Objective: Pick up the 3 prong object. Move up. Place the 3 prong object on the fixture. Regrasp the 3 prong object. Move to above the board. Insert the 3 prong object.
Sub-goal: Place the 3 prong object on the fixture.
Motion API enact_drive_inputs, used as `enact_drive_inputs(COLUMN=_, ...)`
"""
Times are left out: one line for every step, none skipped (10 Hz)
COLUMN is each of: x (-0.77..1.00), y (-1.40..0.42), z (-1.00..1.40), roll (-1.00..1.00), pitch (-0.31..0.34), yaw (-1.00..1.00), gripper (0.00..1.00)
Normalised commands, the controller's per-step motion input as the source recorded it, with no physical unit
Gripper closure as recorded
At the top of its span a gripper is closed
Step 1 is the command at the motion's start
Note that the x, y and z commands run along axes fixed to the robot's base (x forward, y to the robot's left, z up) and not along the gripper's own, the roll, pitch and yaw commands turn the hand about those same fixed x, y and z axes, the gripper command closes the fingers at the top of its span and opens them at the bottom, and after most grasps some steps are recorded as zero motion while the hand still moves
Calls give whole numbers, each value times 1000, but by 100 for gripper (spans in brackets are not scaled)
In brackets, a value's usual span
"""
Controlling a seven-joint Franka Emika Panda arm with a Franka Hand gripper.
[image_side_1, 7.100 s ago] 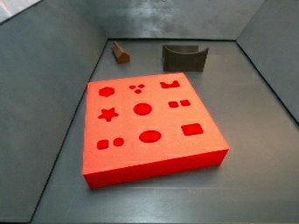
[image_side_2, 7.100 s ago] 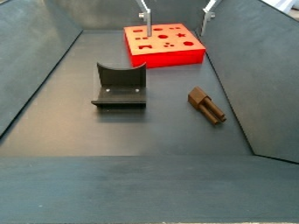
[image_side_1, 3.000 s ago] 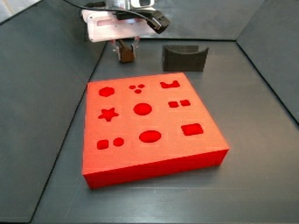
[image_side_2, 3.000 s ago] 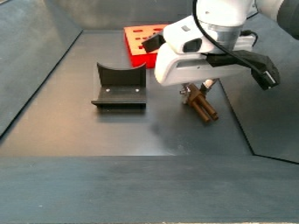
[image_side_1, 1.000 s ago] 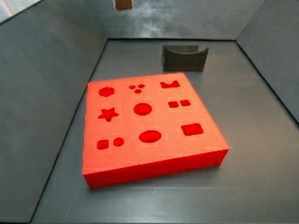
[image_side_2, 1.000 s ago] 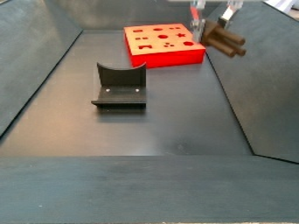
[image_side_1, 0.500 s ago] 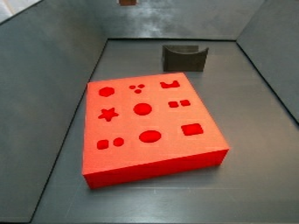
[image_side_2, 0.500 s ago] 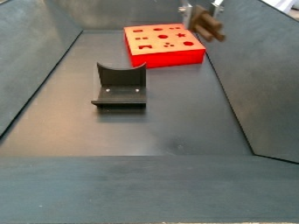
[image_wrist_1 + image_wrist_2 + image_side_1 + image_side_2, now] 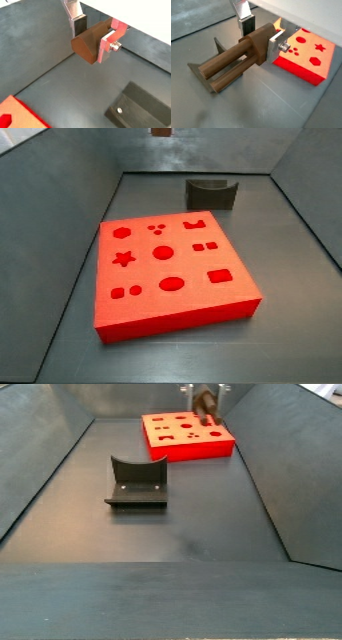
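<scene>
My gripper (image 9: 92, 37) is shut on the brown 3 prong object (image 9: 85, 46) and holds it high above the floor. In a wrist view the object's prongs (image 9: 231, 67) stick out level from the fingers (image 9: 246, 26). In a side view the object (image 9: 206, 402) hangs above the far end of the red board (image 9: 187, 434); in a side view only its tip (image 9: 162, 132) shows at the top edge. The dark fixture (image 9: 136, 482) stands apart on the floor, also seen in a side view (image 9: 211, 194) and below the gripper in a wrist view (image 9: 137, 107).
The red board (image 9: 171, 263) lies near one side wall of a grey bin with sloping walls (image 9: 40, 474). A board corner (image 9: 17, 115) shows in a wrist view. Bare grey floor (image 9: 201, 514) lies between the fixture and the right wall.
The gripper has carried the 3 prong object sideways at height, from near the bin's side wall towards the space above the board's far end. Board and fixture have not moved.
</scene>
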Motion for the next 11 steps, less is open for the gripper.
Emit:
enact_drive_inputs(x=1000, y=-170, z=18, roll=-23, pitch=139, yaw=-54, gripper=100)
enact_drive_inputs(x=1000, y=-147, z=18, roll=1, pitch=153, yaw=-23, gripper=100)
enact_drive_inputs(x=1000, y=-130, z=16, roll=17, pitch=163, yaw=-10, gripper=100)
enact_drive_inputs(x=1000, y=-119, z=14, roll=27, pitch=169, yaw=-3, gripper=100)
enact_drive_inputs(x=1000, y=-100, z=12, roll=46, pitch=176, yaw=8, gripper=100)
enact_drive_inputs(x=1000, y=-88, z=8, roll=59, pitch=176, yaw=14, gripper=100)
enact_drive_inputs(x=1000, y=318, z=-56, roll=-1000, pitch=-94, yaw=-13, gripper=100)
enact_drive_inputs(x=1000, y=336, z=-59, roll=-1000, pitch=-90, yaw=-20, gripper=100)
enact_drive_inputs(x=1000, y=286, z=-49, roll=-1000, pitch=-83, yaw=-30, gripper=100)
enact_drive_inputs(x=1000, y=224, z=-31, roll=-1000, pitch=-66, yaw=-30, gripper=100)
enact_drive_inputs(x=991, y=192, z=-15, roll=-1000, pitch=-41, yaw=-30, gripper=100)
